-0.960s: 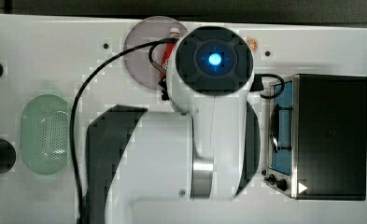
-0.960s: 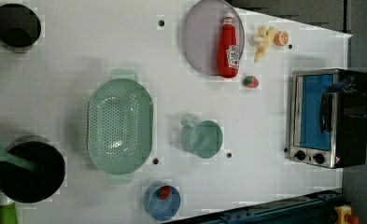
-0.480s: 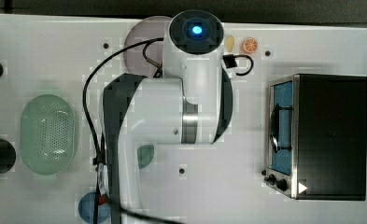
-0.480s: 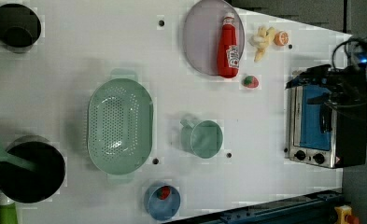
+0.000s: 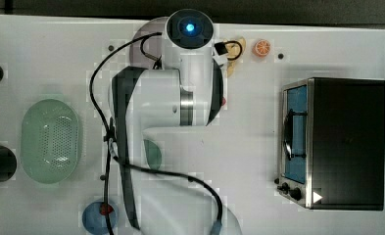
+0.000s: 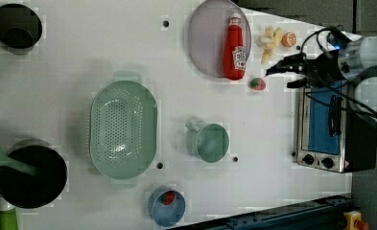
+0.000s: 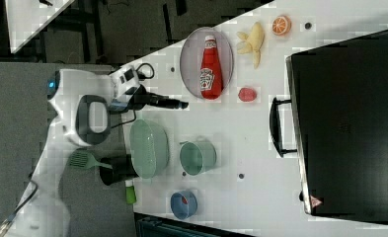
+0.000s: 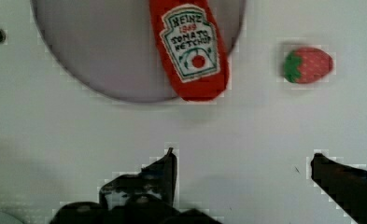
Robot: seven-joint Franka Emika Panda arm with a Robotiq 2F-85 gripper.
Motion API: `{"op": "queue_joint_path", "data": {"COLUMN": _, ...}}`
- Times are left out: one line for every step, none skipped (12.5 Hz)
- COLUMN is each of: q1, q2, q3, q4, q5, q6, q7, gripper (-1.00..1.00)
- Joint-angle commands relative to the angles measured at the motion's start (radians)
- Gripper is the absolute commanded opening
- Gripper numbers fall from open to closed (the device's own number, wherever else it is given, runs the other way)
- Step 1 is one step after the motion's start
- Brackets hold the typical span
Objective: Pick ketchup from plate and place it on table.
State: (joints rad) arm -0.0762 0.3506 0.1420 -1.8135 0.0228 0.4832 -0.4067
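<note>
White arm (image 5: 180,103) with dark grey joint panels and a silver ring; round dark wrist cap (image 5: 189,28) lit blue at centre. Black cable (image 5: 107,122) looped along the links. Black gripper (image 8: 242,175) with slim black fingers (image 8: 167,168).

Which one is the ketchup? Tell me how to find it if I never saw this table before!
Find the big round greyish-lilac plate at the far edge of the white table, at the left view's top. The ketchup lies flat on it: a slim red bottle with a white cap and label. The little strawberry nearby is red too, but round and capless.
</note>
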Motion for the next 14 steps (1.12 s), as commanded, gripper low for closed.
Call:
{"op": "queue_joint_path", "data": {"q1": 0.011, "q2": 0.046, "q3": -0.003, "q4": 0.012, "q5": -0.037, "q6": 0.086, "q7": -0.164, "gripper": 1.0}}
{"op": "queue_joint_path", "data": {"q1": 0.011, "q2": 0.07, "q3": -0.004, "q4": 0.012, "q5": -0.049, "q6": 0.119, "q7": -0.18, "gripper": 1.0}}
{"op": "queue_joint_path", "data": {"q1": 0.011, "q2": 0.093, "q3": -0.004, "q4": 0.012, "q5": -0.063, "q6": 0.157, "q7": -0.185, "gripper": 1.0}}
{"op": "queue_joint_path", "data": {"q1": 0.012, "q2": 0.117, "q3": -0.004, "q4": 0.012, "q5": -0.079, "q6": 0.196, "q7": -0.186, "gripper": 1.0}}
{"op": "queue_joint_path", "data": {"q1": 0.014, "q2": 0.14, "q3": -0.004, "q4": 0.012, "q5": -0.094, "q6": 0.241, "q7": -0.186, "gripper": 1.0}}
{"op": "queue_joint_path", "data": {"q1": 0.016, "q2": 0.162, "q3": -0.004, "q4": 0.012, "q5": -0.109, "q6": 0.288, "q7": -0.187, "gripper": 1.0}}
{"op": "queue_joint_path", "data": {"q1": 0.017, "q2": 0.185, "q3": -0.004, "q4": 0.012, "q5": -0.115, "q6": 0.331, "q7": -0.19, "gripper": 1.0}}
{"op": "queue_joint_path", "data": {"q1": 0.019, "q2": 0.208, "q3": -0.004, "q4": 0.012, "q5": -0.118, "q6": 0.363, "q7": -0.204, "gripper": 1.0}}
{"op": "queue_joint_path", "data": {"q1": 0.02, "q2": 0.23, "q3": -0.004, "q4": 0.012, "q5": -0.118, "q6": 0.389, "q7": -0.215, "gripper": 1.0}}
{"op": "queue_joint_path", "data": {"q1": 0.02, "q2": 0.252, "q3": -0.004, "q4": 0.012, "q5": -0.119, "q6": 0.413, "q7": -0.219, "gripper": 1.0}}
{"op": "queue_joint_path", "data": {"q1": 0.02, "q2": 0.274, "q3": -0.004, "q4": 0.012, "q5": -0.125, "q6": 0.436, "q7": -0.219, "gripper": 1.0}}
{"op": "queue_joint_path", "data": {"q1": 0.02, "q2": 0.294, "q3": -0.004, "q4": 0.012, "q5": -0.13, "q6": 0.461, "q7": -0.219, "gripper": 1.0}}
{"op": "queue_joint_path", "data": {"q1": 0.021, "q2": 0.315, "q3": -0.004, "q4": 0.013, "q5": -0.13, "q6": 0.49, "q7": -0.219, "gripper": 1.0}}
{"op": "queue_joint_path", "data": {"q1": 0.022, "q2": 0.334, "q3": -0.004, "q4": 0.012, "q5": -0.13, "q6": 0.513, "q7": -0.219, "gripper": 1.0}}
